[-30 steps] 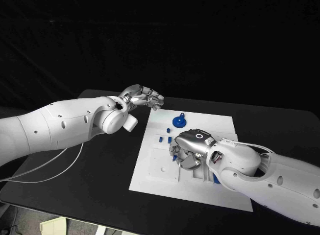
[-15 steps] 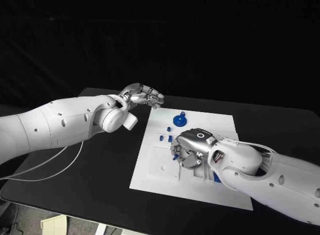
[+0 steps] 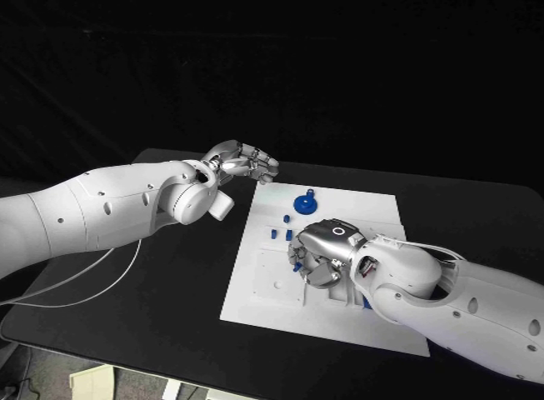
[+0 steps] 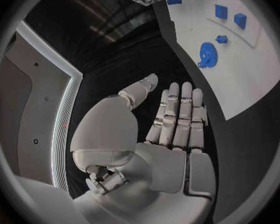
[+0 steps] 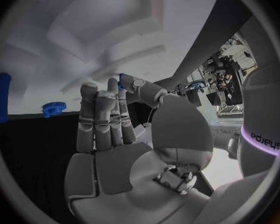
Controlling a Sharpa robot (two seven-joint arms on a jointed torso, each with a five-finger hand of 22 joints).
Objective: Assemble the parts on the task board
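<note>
The black bench [image 3: 140, 308] carries the white task board [image 3: 272, 292] at its middle, a long plate running away from the robot.

The two white arms come in over it from either side. The left arm [image 3: 92, 217] reaches in over the bench's left part, and the left robot hand [image 3: 242, 162] hangs above the dark surface just off the board's far left corner. In the left wrist view its fingers [image 4: 177, 119] lie straight and side by side, the thumb set off to one side, with nothing between them: an empty, spread hand. The right arm [image 3: 464, 300] crosses the near right part of the board, and the right robot hand [image 3: 320, 250] sits low over the board's middle, knuckles up. In the right wrist view its fingers [image 5: 102, 114] stand close together with the thumb tip meeting them around a small blue piece [image 5: 122, 80]; whether it is truly pinched I cannot tell.

A round blue part with a stem [image 3: 304, 204] stands on the far half of the board, apart from both hands. Several small blue parts [image 3: 277, 235] lie just left of the right robot hand, near its fingers. Another blue part [image 3: 366, 305] peeps out by the right wrist.
</note>
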